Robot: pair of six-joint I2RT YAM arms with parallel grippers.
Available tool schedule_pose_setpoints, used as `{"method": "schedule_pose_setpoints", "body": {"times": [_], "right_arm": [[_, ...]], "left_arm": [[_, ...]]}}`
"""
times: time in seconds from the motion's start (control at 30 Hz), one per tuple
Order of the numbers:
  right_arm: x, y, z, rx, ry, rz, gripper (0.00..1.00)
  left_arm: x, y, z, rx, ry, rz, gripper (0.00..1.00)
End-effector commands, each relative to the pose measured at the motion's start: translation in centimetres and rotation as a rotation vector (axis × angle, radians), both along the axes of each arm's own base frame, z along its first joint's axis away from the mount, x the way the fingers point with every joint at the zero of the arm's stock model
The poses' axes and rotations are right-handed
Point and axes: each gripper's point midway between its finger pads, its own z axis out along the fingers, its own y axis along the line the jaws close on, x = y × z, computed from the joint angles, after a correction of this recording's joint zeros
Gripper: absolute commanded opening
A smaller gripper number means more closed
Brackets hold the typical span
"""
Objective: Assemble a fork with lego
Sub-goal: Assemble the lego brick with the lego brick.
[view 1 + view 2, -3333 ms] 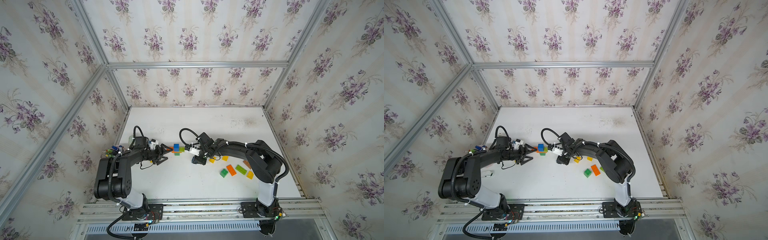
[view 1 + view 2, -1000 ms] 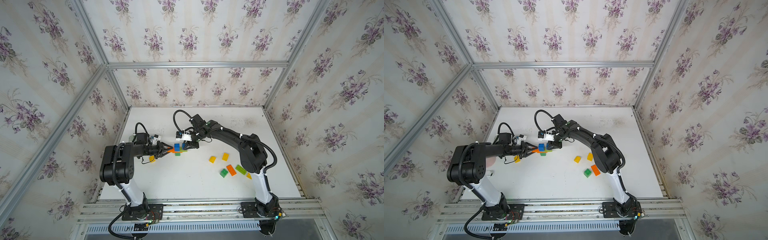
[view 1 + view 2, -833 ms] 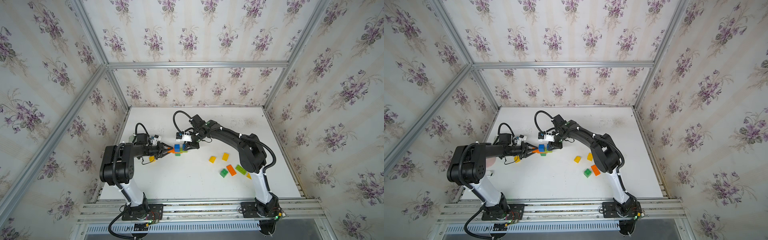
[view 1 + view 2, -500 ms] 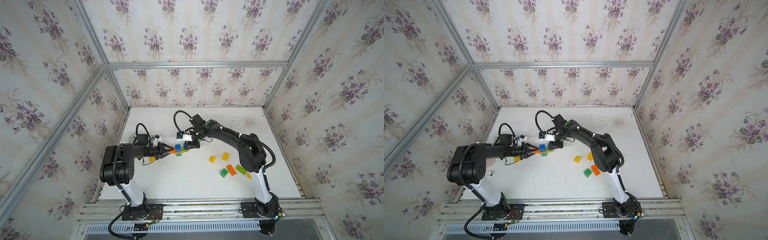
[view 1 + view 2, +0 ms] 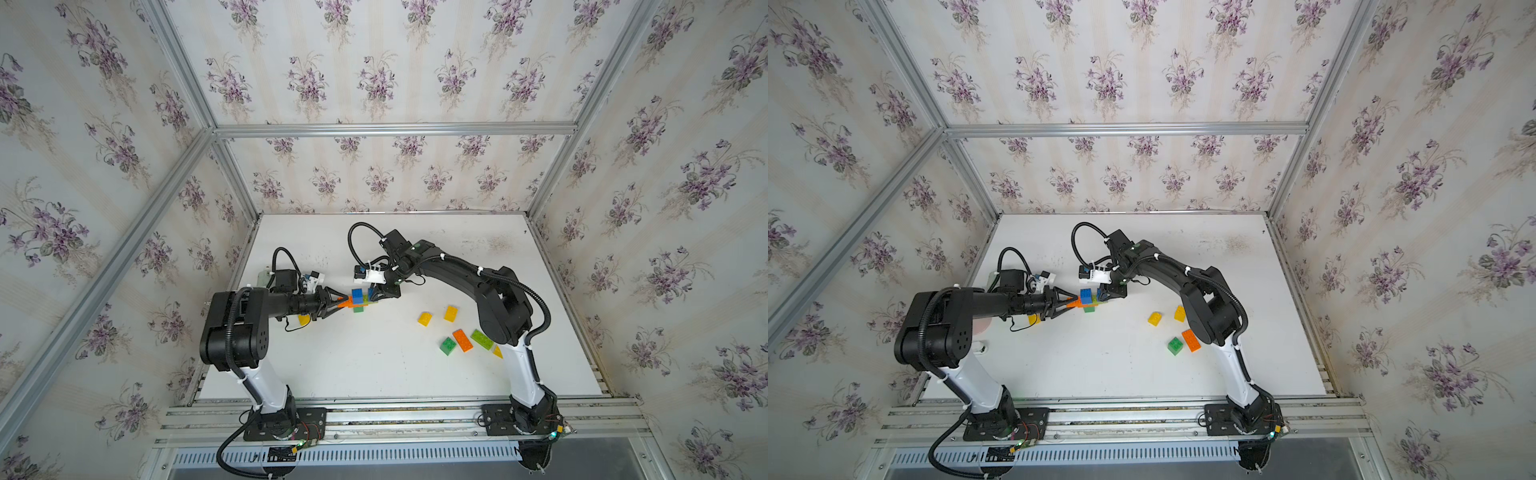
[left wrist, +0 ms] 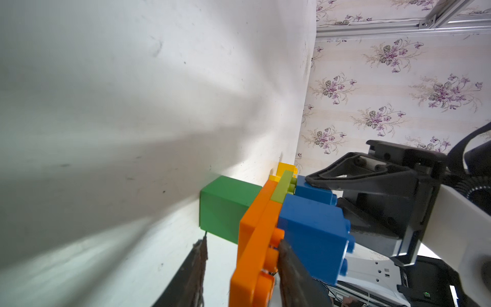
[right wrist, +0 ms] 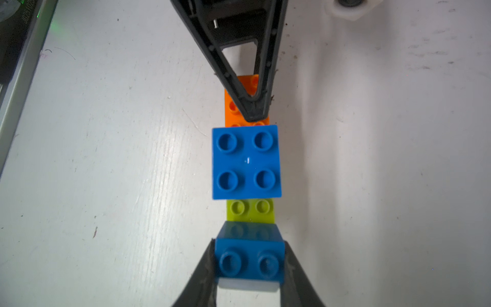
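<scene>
Partly built row of chunky studded plastic bricks [image 5: 358,300], orange, blue, lime and dark green, lies on the white tabletop [image 5: 374,374]. Right gripper [image 7: 249,261] clamps a small blue brick [image 7: 249,259] at the row's lime end. Left gripper [image 6: 240,268], at the orange plate [image 6: 255,239] end, stands slightly parted; one finger [image 6: 292,271] touches the plate. Loose yellow, green and orange bricks [image 5: 457,336] lie well apart beyond the right gripper.

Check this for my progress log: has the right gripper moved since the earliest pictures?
Yes: the right gripper moved away from the loose yellow brick, carrying the blue brick it grips over to the row's lime end.
</scene>
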Motion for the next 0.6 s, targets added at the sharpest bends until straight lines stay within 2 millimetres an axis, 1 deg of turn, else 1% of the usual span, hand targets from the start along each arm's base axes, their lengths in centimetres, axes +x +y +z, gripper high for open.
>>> {"method": "schedule_pose_setpoints", "body": {"times": [0.0,0.07,0.2,0.3,0.57], "right_arm": [[-0.5,-0.1,-0.2,-0.008,0.018,0.018,0.17],[-0.5,-0.1,-0.1,-0.008,0.019,0.016,0.17],[-0.5,-0.1,0.0,-0.007,0.026,0.016,0.17],[-0.6,0.0,0.1,-0.005,0.023,0.019,0.16],[-1.2,0.0,-0.5,-0.020,0.040,0.025,0.16]], "left_arm": [[-0.1,-0.4,0.1,-0.010,-0.014,-0.015,0.45],[-0.2,-0.7,0.2,-0.021,-0.019,-0.023,0.45],[-0.4,-1.0,-0.1,-0.029,-0.019,-0.030,0.49],[-0.3,-1.1,0.0,-0.044,-0.023,-0.028,0.52],[0.2,-1.2,1.4,-0.057,-0.058,-0.026,0.54]]}}
